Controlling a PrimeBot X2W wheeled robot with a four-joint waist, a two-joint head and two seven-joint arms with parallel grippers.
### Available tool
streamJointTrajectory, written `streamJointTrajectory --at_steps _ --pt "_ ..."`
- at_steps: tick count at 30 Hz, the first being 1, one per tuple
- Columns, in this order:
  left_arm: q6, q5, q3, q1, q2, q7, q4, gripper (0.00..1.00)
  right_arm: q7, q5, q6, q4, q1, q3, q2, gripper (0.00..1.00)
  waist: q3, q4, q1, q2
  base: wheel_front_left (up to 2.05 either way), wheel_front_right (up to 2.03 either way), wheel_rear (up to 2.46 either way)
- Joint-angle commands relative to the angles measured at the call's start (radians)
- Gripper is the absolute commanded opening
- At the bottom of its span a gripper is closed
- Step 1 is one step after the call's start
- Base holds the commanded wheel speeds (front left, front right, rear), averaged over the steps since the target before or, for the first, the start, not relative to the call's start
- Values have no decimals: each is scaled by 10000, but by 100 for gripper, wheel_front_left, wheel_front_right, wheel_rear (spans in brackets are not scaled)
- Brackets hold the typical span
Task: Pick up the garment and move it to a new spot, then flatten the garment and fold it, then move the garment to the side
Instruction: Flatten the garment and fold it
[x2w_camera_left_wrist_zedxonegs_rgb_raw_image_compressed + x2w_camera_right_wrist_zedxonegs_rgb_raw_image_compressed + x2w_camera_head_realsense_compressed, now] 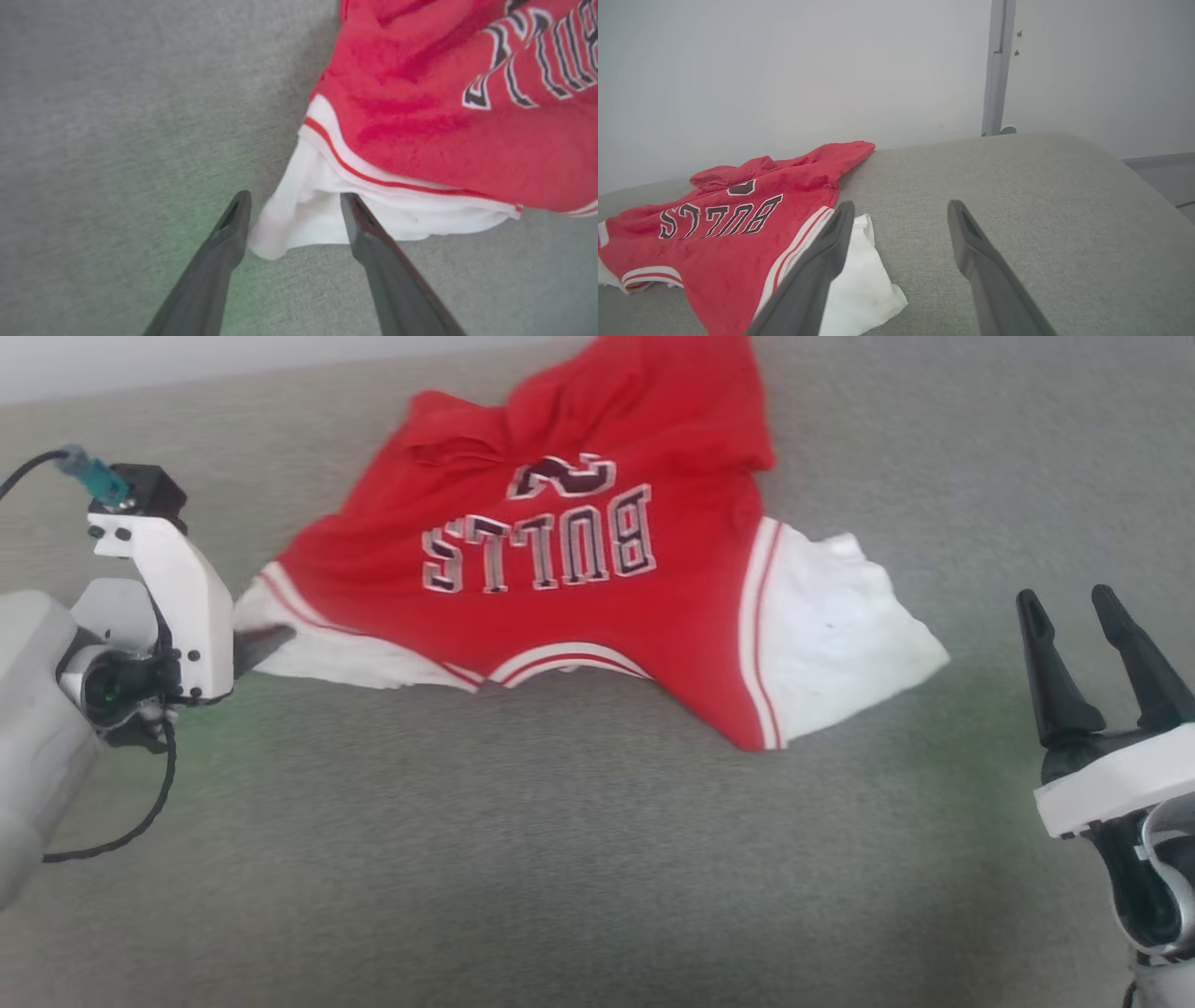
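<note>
Shirt lies print-up on the grey cushion, from the middle toward the far edge. Collar faces the near edge and the hem end is bunched at the far edge. Long axis runs sleeve to sleeve, left-right across the cushion. Not flat: body wrinkled, far part folded over itself.

Left jaws: wide open, gripping nothing. Fingertips straddle the left sleeve, whose corner lies loose between them. Can't tell whether the tips touch cloth. Left arm is clearly the nearer one.

Right jaws: wide open, empty. Fingertips hang by the near right corner, apart from the right sleeve, which lies to their left and farther in.

My read: shirt is at its spot and flattening comes next. Each sleeve sits on its own arm's side, so the pull goes outward along the sleeve axis. The right arm has a gap to close first, over bare cushion.

Surroundings: wall behind the far edge, grey post past the far right. Neither is in the way.

Risk: pinching one layer only and dragging the bunch.
</note>
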Motion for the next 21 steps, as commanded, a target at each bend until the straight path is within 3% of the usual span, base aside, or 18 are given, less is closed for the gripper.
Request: streamJointTrajectory --at_steps 1,6,14,19,21 --pt "-59 61 127 228 43 -525 -94 100 154 -113 -14 -26 77 34 -97 100 -296 378 0 0 0 0 0" --pt "-93 -92 413 760 62 -1938 -544 100 527 -187 -14 18 204 132 -302 100 -615 873 0 0 0 0 0" --pt "-55 141 927 2339 1 -5465 -1529 100 1430 -198 -14 269 414 454 -918 100 -1020 1732 0 0 0 0 0" --pt "520 694 1057 3550 -363 -7725 -2078 100 2683 52 -14 616 434 805 -1783 100 -1146 2283 0 0 0 0 0" --pt "776 997 1307 3883 -463 -7995 -2324 100 3220 144 -16 777 408 864 -2152 100 -1150 2437 0 0 0 0 0"
